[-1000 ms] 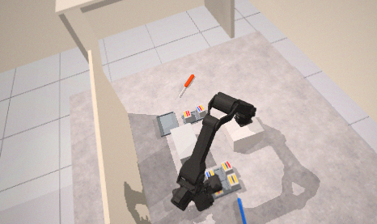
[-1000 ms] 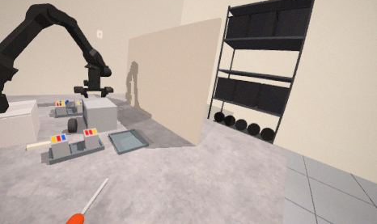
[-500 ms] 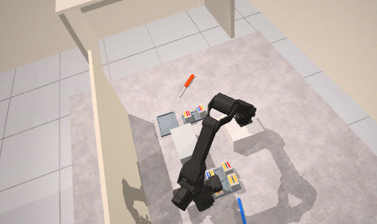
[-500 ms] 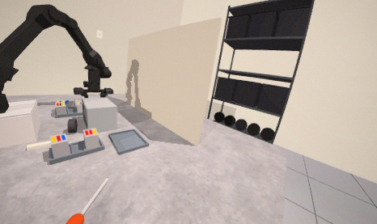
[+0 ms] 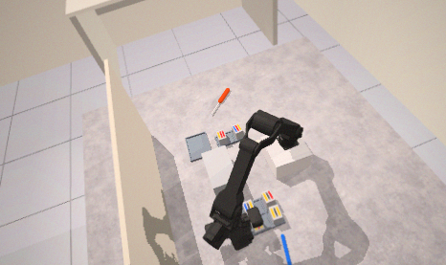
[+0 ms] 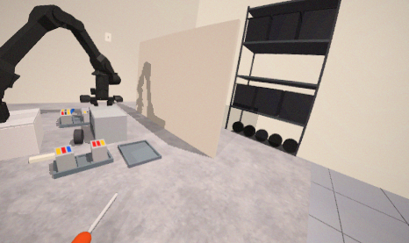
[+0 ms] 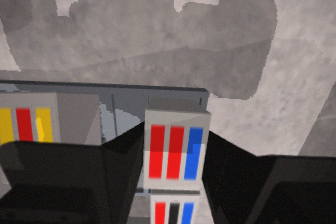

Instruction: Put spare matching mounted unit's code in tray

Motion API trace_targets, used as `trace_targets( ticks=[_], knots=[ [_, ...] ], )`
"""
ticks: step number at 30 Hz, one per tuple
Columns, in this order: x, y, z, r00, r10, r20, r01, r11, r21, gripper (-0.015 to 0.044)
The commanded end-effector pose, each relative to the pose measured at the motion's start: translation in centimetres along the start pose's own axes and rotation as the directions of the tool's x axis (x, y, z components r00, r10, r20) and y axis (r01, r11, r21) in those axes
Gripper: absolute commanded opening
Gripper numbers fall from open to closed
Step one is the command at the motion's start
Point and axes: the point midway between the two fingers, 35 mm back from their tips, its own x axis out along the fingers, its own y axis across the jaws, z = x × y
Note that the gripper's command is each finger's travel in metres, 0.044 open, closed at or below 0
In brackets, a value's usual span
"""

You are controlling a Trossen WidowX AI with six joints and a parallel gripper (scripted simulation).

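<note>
My gripper (image 7: 171,127) is shut on a grey spare block with a red, red, blue code (image 7: 176,150). The block sits at the right end of a dark rack (image 7: 105,107). A spare with a yellow, red, yellow code (image 7: 24,125) stands to its left, and another coded label (image 7: 172,212) shows just below. In the overhead view the gripper (image 5: 246,222) is down at this rack (image 5: 265,210). The flat grey tray (image 5: 197,145) lies beside the mounted grey unit (image 5: 217,167). Tray (image 6: 139,153) and unit (image 6: 107,124) also show in the side view.
A second rack with two spares (image 5: 229,136) stands near the tray. A red-handled screwdriver (image 5: 221,100) lies farther out and a blue pen (image 5: 285,249) lies near the rack. A tall beige partition (image 5: 126,167) runs along the left. A dark shelf unit (image 6: 285,70) stands behind it.
</note>
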Motion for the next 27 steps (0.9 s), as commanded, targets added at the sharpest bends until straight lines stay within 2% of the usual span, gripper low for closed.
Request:
trace_targets(
  ticks=[1, 8, 16, 24, 27],
  knots=[
    [0.0, 0.0, 0.0, 1.0, 0.0, 0.0, 0.0, 1.0, 0.0, 0.0],
    [-0.7, -0.1, 0.1, 1.0, 0.0, 0.0, 0.0, 1.0, 0.0, 0.0],
    [-7.8, 0.0, 0.0, 1.0, 0.003, 0.003, -0.003, 1.0, 0.001, 0.0],
    [-7.7, -0.1, 0.1, 1.0, -0.003, 0.001, 0.003, 1.0, 0.005, 0.0],
    [-8.7, -0.2, 0.2, 1.0, -0.002, 0.002, 0.002, 1.0, 0.005, 0.0]
  ],
)
